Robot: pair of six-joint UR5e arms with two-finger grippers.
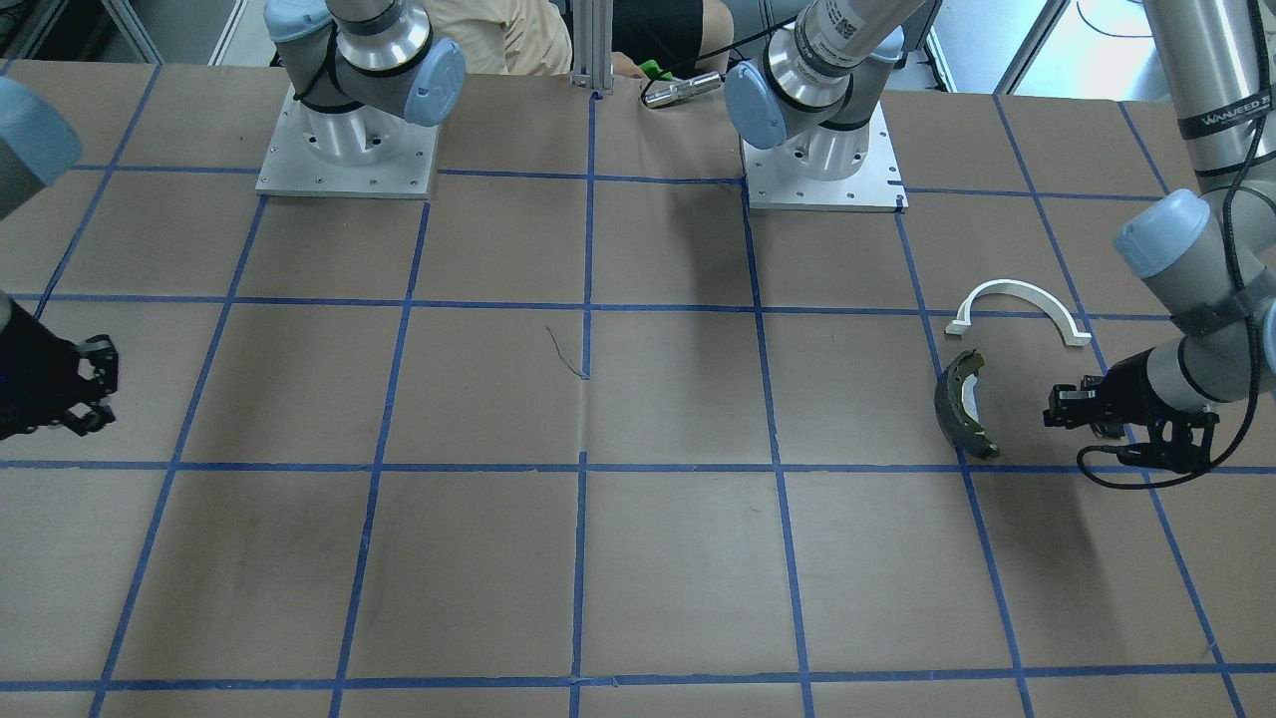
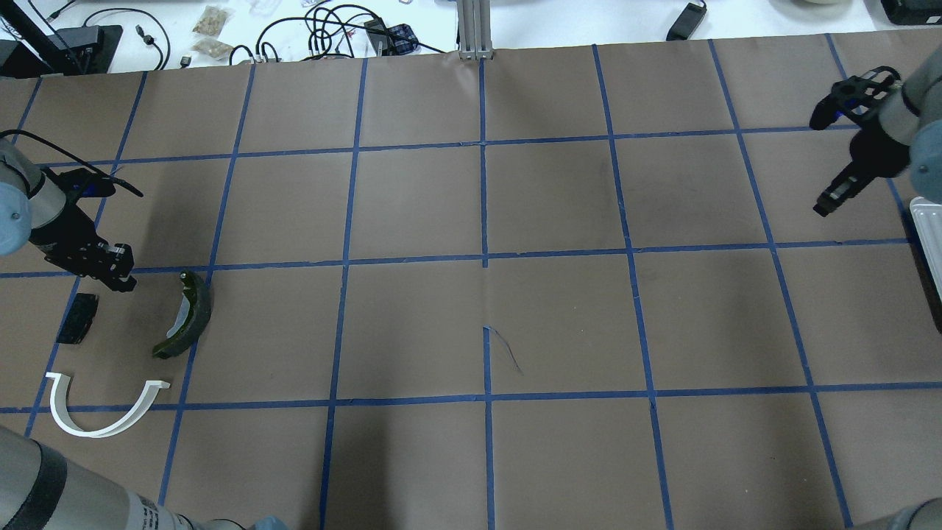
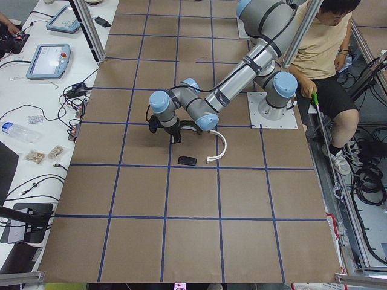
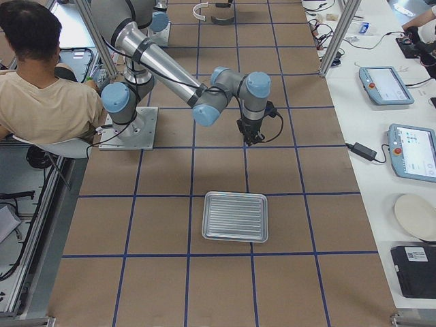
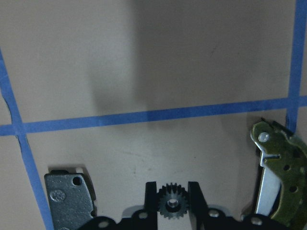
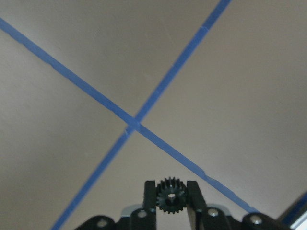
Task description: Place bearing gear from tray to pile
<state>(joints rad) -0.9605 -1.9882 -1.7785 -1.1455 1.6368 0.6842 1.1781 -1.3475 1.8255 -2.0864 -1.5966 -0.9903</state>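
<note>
My left gripper (image 5: 168,191) is shut on a small black toothed bearing gear (image 5: 168,203) and hangs low over the pile (image 2: 118,278). The pile holds a curved dark brake shoe with an olive rim (image 2: 185,316), a white arc (image 2: 96,421) and a small black pad (image 2: 77,318). The pad (image 5: 69,199) lies to one side of the left gripper and the shoe (image 5: 280,177) to the other. My right gripper (image 6: 169,189) is shut on a second black gear (image 6: 168,195) above bare paper, near the tray (image 2: 929,221). The ribbed silvery tray (image 4: 235,216) holds nothing.
Brown paper with a blue tape grid covers the table (image 1: 598,558). The two arm bases (image 1: 349,150) stand at the robot's side. A seated person (image 4: 41,102) is beside the bases. Cables and tablets lie on the white side bench (image 3: 48,60).
</note>
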